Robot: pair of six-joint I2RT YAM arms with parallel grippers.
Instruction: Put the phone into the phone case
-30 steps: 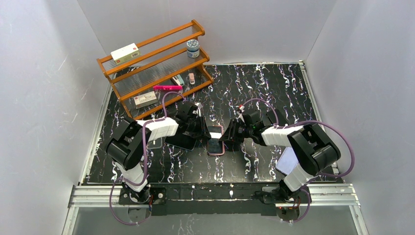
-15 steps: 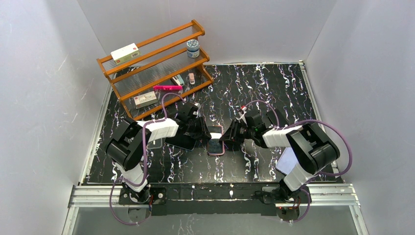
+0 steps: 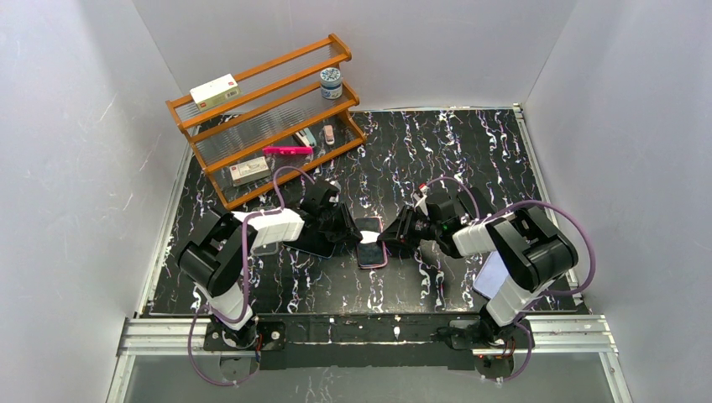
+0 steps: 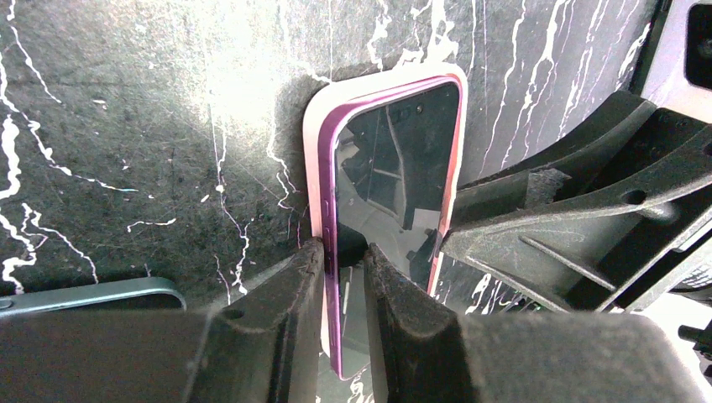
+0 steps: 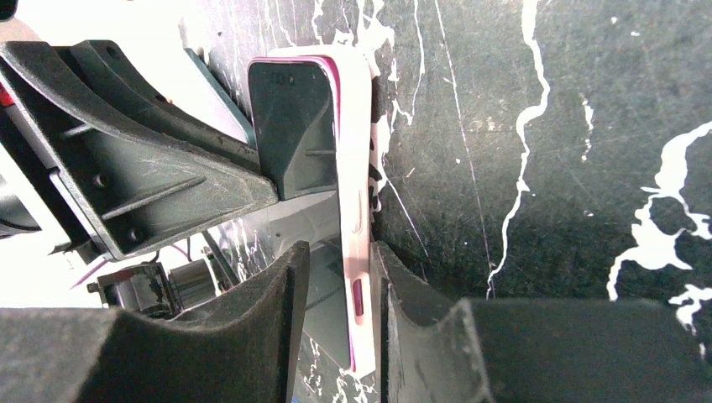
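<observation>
The phone (image 3: 370, 245), dark screen up with a purple rim, lies in the pale pink phone case (image 4: 312, 159) on the marbled table. My left gripper (image 3: 348, 232) is at its left edge. In the left wrist view its fingers (image 4: 294, 294) are almost closed astride the phone's (image 4: 395, 168) left rim, one outside the case and one on the screen. My right gripper (image 3: 393, 238) is at the right edge. In the right wrist view its fingers (image 5: 399, 285) straddle the case's (image 5: 357, 168) right wall, the outer one touching it and the inner one over the phone's (image 5: 294, 126) screen.
A dark phone (image 3: 309, 242) and a clear case (image 3: 264, 246) lie under my left arm. A pale flat thing (image 3: 491, 274) lies by my right arm. A wooden shelf (image 3: 269, 117) with small items stands at the back left. The two grippers are close together (image 4: 579, 210).
Both grippers have barely moved, staying at the phone's two sides. The phone in its case has barely moved.
</observation>
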